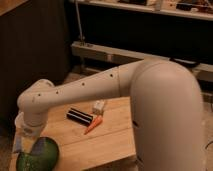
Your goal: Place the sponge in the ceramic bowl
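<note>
Robot arm: big white tube, fills the right side and reaches left across the wooden table, then elbows down at the far left. Green bowl sits on the table's front-left corner, partly hidden by the wrist. Gripper hangs below the wrist, over the bowl's left rim, at approx. the table's left edge. It is closed on the sponge; the light-blue pad w/ a yellowish patch shows at its tip, lifted off the table and over the bowl's left side. Can't tell whether it touches the rim. Black bar lies mid-table. Carrot lies just right of it, tip toward the front. Small white block sits behind the carrot, near the bar's right end.
</note>
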Controlling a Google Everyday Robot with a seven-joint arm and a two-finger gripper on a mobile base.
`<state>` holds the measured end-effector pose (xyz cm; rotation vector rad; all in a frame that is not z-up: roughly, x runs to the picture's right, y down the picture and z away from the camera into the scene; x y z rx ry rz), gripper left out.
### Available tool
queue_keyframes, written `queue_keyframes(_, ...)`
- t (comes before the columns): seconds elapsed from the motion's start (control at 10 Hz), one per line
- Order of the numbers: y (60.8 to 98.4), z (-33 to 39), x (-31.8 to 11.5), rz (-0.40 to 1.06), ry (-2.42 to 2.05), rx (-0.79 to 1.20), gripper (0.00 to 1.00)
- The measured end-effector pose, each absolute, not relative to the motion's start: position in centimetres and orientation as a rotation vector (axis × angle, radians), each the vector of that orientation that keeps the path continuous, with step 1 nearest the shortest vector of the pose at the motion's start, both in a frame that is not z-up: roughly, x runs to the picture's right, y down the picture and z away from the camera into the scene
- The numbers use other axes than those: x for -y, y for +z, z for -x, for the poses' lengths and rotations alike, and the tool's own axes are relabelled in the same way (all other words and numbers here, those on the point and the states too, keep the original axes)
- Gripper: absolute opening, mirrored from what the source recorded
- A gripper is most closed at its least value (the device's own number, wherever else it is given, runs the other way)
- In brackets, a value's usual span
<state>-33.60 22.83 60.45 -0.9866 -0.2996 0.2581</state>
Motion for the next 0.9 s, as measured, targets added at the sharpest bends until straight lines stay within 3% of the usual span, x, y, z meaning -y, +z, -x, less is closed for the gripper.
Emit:
queue_keyframes(0.3, 60.2, 34.3, -26.4, 1.054, 0.209, 0.269, 0.25)
queue_keyframes(0.5, 61.2, 33.3, -27.8, 1.056, 0.237, 0.221, 0.47)
queue_keyframes(0.7, 63.5, 31.6, -27.5, 1.036, 0.293, 0.174, 0.67)
queue_keyframes(0.9, 66.1, 30.2, -26.3, 1.018, 0.346, 0.143, 0.79)
